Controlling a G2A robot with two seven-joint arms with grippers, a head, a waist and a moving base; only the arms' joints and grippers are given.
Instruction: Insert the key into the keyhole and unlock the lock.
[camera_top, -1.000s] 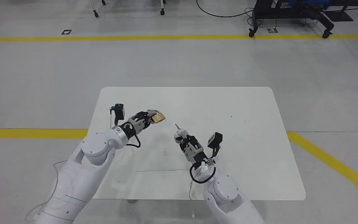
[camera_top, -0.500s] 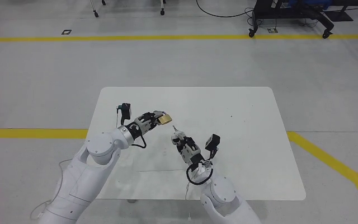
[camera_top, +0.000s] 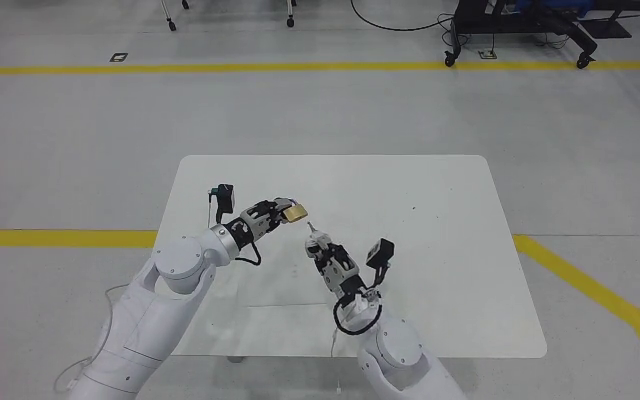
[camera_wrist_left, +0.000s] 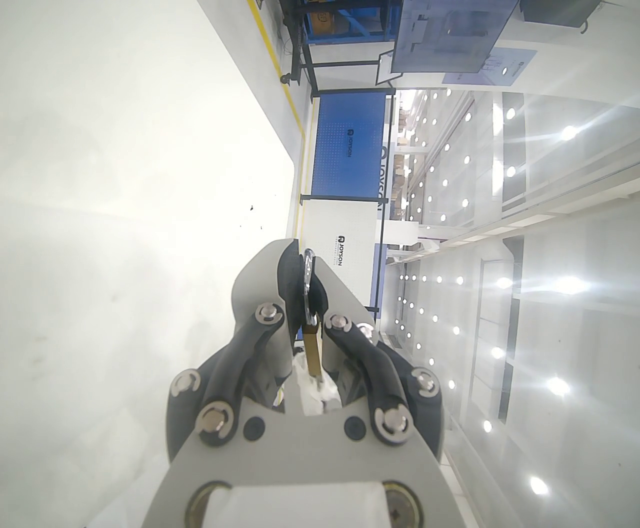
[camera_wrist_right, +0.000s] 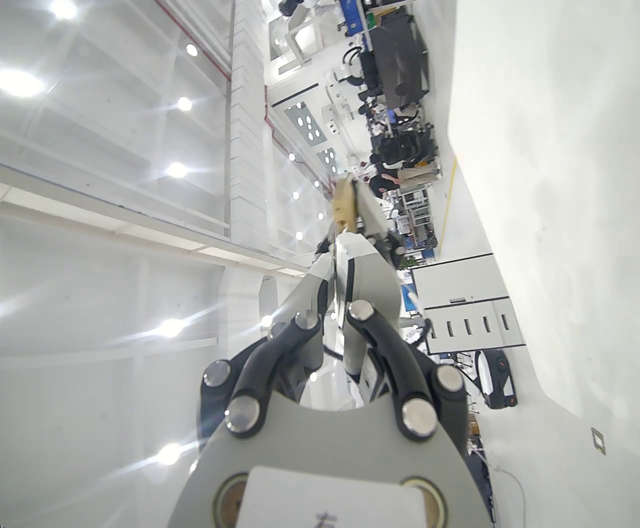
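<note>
Desk: white, rounded corners, both arms held above its near-left part.

Surroundings: a yellow floor line is seen beyond the far edge, and another yellow line runs past the left and right sides. A black wheeled frame and a black cable are seen on the floor, far right, well apart from the desk.

Left end effector: pressed together on the brass padlock, which is held off the desk, left of centre. In the left wrist view the fingers of the left end effector are pinched on the steel shackle, and the padlock body hangs back between the finger linkages, toward the wrist.

Right end effector: pressed together on the key, which is held off the desk, just right of and nearer than the padlock. The blade is pointed up-left at the padlock, its tip just beside the padlock's near-right corner. Whether the tip is touching or inside the keyhole cannot be told.

In the right wrist view the right end effector is seen shut, and the padlock is lined up just past its fingertips, gripped by the left end effector. The keyhole itself cannot be made out.
</note>
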